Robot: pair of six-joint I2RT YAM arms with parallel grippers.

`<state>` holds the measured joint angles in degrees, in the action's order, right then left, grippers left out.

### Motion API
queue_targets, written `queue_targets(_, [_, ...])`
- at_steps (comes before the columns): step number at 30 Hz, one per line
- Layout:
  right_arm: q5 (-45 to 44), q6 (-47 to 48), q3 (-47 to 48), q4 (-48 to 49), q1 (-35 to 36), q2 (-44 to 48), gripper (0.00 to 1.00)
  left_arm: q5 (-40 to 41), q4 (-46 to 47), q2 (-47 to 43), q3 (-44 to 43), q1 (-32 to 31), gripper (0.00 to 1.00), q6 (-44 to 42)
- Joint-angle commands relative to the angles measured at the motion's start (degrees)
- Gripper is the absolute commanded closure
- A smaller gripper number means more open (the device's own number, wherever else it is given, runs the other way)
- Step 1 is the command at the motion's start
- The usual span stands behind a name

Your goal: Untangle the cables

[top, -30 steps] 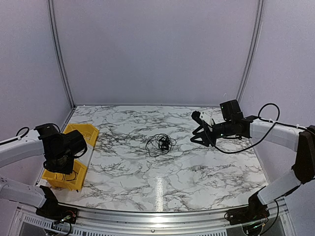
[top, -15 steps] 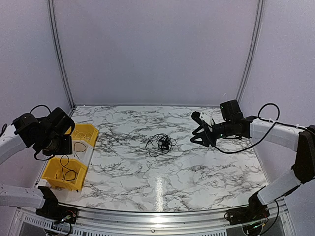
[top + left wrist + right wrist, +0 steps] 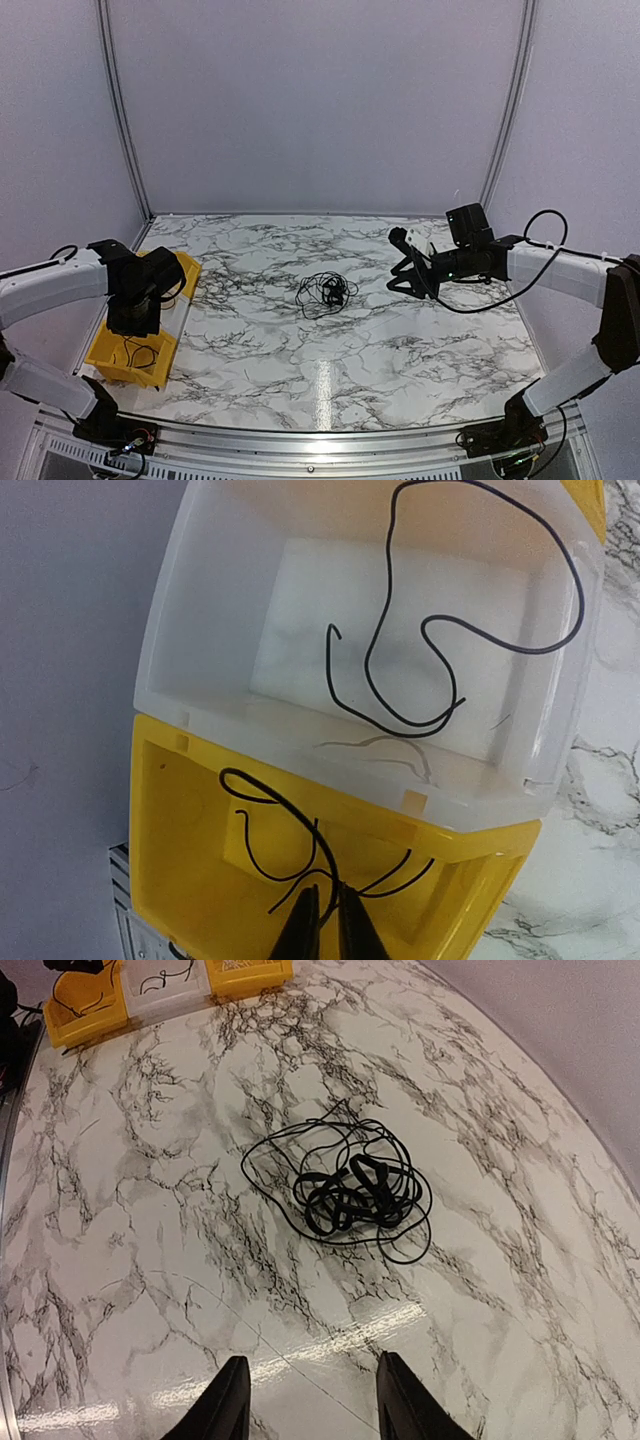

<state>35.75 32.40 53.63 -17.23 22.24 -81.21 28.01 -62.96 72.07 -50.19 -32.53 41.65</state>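
Observation:
The cables [image 3: 325, 293] lie as a small black wiry bunch in the middle of the marble table, and the right wrist view shows the cables [image 3: 345, 1190] ahead of my right gripper [image 3: 310, 1400]. That right gripper [image 3: 402, 284] hovers to the right of the bunch, open and holding nothing. My left gripper [image 3: 327, 922] points down into the near yellow bin [image 3: 180, 820]. Its jaws stand nearly together with a thin black wire [image 3: 290, 815] running between them. From above, the left gripper [image 3: 135, 318] is over that bin [image 3: 112, 358].
A clear white bin [image 3: 200, 630] holding a loose black wire [image 3: 440, 630] sits beyond the near yellow bin, with another yellow bin [image 3: 178, 266] behind it, all along the table's left edge. The right arm's own thick cord [image 3: 500, 295] hangs beside it.
The left arm swung up and left off the bins, then came back down over the near yellow bin, and its jaws closed. The right arm and the bunch stayed still.

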Motion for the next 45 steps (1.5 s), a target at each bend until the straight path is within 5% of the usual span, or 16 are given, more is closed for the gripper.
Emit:
queue_targets(1, [1.3, 0.7, 1.2, -0.8, -0.1, -0.8, 0.56, 3.4, -0.3, 3.8, 0.0, 0.5, 1.00, 2.0])
queue_targets(10, [1.9, -1.0, 1.7, -0.2, 0.0, -1.5, 0.57, 6.6, 2.4, 12.6, 0.9, 0.5, 1.00, 4.8])
queue_targets(13, [-1.8, -1.7, 3.0, 0.3, 0.9, -3.2, 0.56, 3.8, 1.6, 8.9, -0.3, 0.2, 0.68, 4.2])
queue_targets(17, [-11.2, -0.1, 7.9, -1.1, 4.5, -8.5, 0.60, 1.6, -1.6, 0.9, -4.5, -0.4, 0.54, 3.7])
queue_targets(27, [-21.1, -0.4, 27.6, -5.6, 8.2, -27.1, 0.71, 9.1, 1.0, -4.6, -16.3, -7.7, 0.45, -2.7])
queue_targets(36, [-17.9, -0.1, 39.9, -10.3, 9.4, -38.8, 0.69, -1.2, 25.5, -7.3, -9.3, -15.7, 0.40, -11.8])
queue_targets(45, [-16.4, -0.3, 42.3, -11.1, 9.6, -43.0, 0.70, -5.2, 34.0, -6.9, -4.4, -16.3, 0.38, -12.5])
